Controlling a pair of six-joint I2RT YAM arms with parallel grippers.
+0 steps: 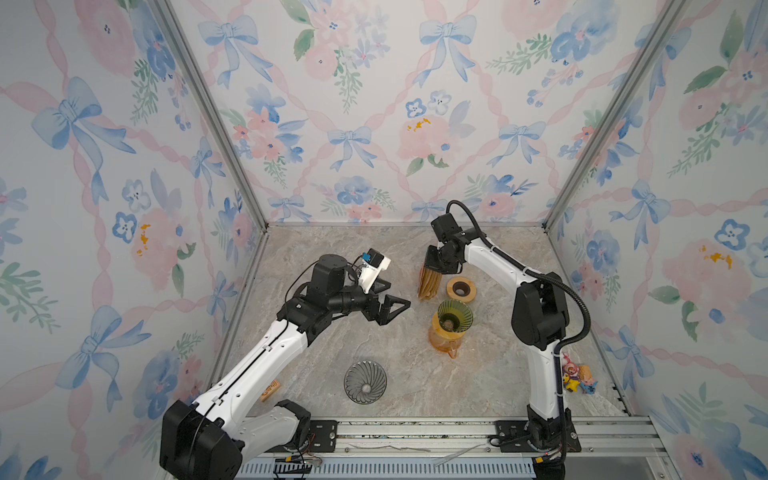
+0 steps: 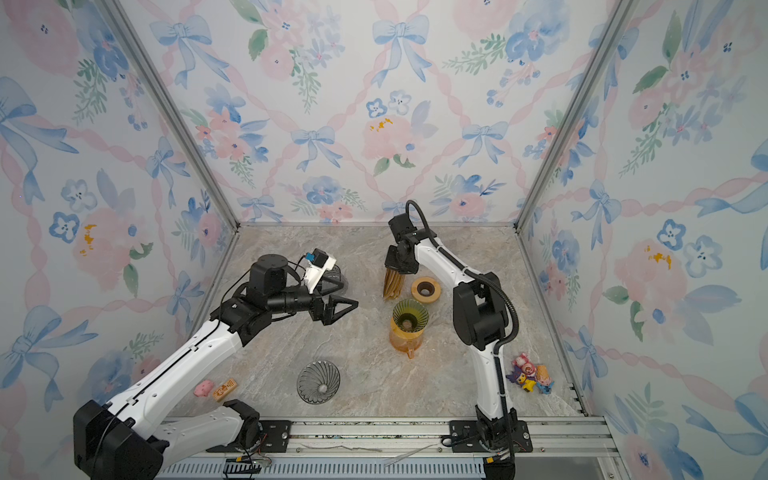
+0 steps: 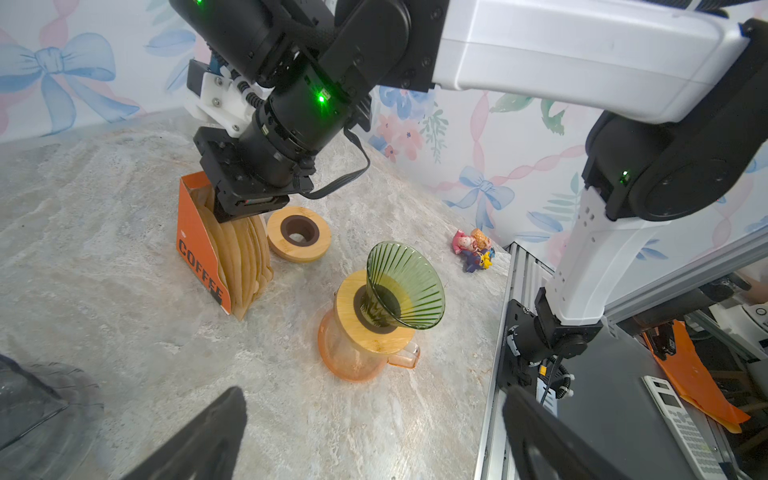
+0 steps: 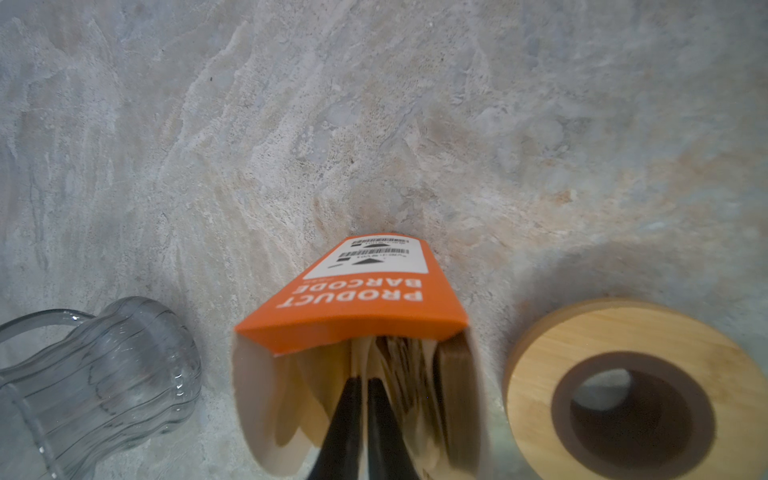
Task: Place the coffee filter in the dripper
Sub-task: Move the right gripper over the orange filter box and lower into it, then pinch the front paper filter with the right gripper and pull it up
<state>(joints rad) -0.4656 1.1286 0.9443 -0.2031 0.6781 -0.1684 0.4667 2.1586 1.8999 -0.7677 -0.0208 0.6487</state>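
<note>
In both top views the right gripper [image 1: 432, 275] points down, right of the middle, into a fan of thin brown paper coffee filters [image 1: 428, 287]. Just below them the ribbed green glass dripper [image 1: 455, 315], shaped like a cone, sits on a round orange glass jug [image 1: 442, 343]. The left gripper [image 1: 398, 294], left of the middle, is wide open and holds nothing.

In the left wrist view the coffee filters [image 3: 245, 257] stand in an orange card holder [image 3: 198, 249] beside a flat wooden ring [image 3: 299, 233].

In the right wrist view the right gripper [image 4: 363, 415] squeezes almost shut on 1 paper sheet.
</note>
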